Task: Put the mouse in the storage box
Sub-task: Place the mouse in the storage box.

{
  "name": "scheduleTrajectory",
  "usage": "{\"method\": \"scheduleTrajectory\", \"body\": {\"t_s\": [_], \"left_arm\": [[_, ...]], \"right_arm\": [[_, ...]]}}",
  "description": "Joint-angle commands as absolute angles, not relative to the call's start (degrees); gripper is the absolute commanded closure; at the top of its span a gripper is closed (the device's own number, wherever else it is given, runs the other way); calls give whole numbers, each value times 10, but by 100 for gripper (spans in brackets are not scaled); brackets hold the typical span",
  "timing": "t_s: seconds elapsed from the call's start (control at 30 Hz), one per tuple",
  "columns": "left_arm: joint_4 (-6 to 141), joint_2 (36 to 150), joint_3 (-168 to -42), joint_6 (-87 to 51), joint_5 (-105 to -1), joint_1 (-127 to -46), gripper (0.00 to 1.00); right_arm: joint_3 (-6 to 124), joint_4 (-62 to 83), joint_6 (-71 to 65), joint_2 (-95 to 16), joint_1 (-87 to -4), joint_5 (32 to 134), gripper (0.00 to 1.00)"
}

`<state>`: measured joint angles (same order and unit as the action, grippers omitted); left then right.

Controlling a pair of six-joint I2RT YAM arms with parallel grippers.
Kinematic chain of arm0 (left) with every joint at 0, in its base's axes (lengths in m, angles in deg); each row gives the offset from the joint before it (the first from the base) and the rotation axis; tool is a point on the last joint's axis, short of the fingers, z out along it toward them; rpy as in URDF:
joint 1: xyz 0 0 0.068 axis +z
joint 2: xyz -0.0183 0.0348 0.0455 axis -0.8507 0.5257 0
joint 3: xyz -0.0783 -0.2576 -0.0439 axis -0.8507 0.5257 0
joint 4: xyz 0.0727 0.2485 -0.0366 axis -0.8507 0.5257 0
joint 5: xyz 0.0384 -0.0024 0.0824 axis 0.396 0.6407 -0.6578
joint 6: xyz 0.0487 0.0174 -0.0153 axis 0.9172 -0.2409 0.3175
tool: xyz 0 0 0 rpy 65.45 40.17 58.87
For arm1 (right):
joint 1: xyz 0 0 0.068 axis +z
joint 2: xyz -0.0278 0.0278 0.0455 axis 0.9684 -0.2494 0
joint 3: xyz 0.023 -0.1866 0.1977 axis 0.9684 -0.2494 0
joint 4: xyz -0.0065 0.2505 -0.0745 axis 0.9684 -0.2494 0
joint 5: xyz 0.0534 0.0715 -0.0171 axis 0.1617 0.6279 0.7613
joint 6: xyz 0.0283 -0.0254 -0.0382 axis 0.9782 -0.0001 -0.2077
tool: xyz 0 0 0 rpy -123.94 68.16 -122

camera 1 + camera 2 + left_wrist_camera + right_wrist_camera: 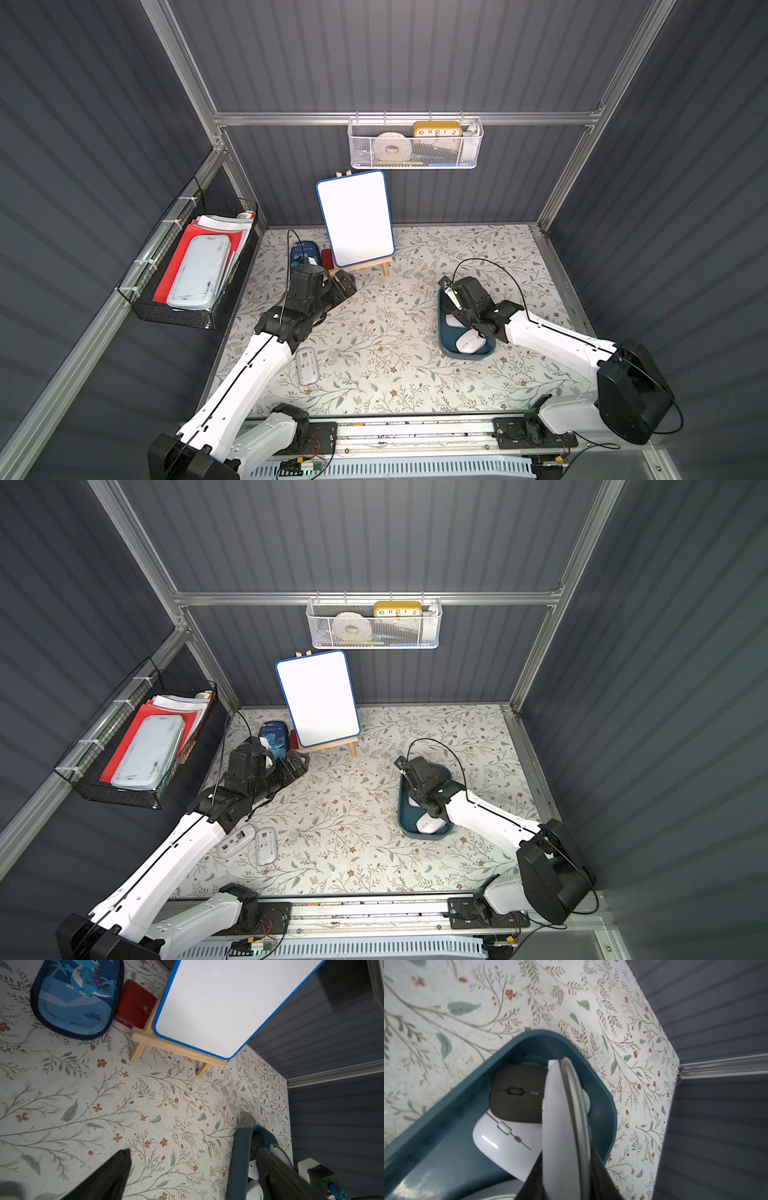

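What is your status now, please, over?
Left gripper open, empty. Right gripper shut on mouse, over storage box. Black mouse, white mouse inside, under drop.

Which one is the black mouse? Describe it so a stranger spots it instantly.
Look on the floral-patterned tabletop for the shallow dark teal plastic tub. Several computer mice lie inside; the matte black mouse sits at one rounded corner, overlapping a glossy white mouse. It alone is dark: its neighbours are white or silver-grey.
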<state>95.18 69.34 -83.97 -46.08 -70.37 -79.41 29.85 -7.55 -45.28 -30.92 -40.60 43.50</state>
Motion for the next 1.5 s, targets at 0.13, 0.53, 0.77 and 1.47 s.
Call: {"method": "scheduleTrajectory", "body": {"t_s": [0.13, 0.53, 0.77, 1.47], "left_arm": [[987, 675, -824, -472, -742, -794, 1], [1028, 665, -819, -505, -778, -793, 1], [1028, 675, -820, -502, -777, -793, 1], [1117, 723, -800, -669, -858, -790, 1]], "right_arm": [[293, -130, -506, -357, -385, 374, 89], [277, -35, -559, -418, -383, 319, 79], [271, -74, -542, -389, -367, 353, 52], [322, -142, -400, -144, -353, 571, 14]]}}
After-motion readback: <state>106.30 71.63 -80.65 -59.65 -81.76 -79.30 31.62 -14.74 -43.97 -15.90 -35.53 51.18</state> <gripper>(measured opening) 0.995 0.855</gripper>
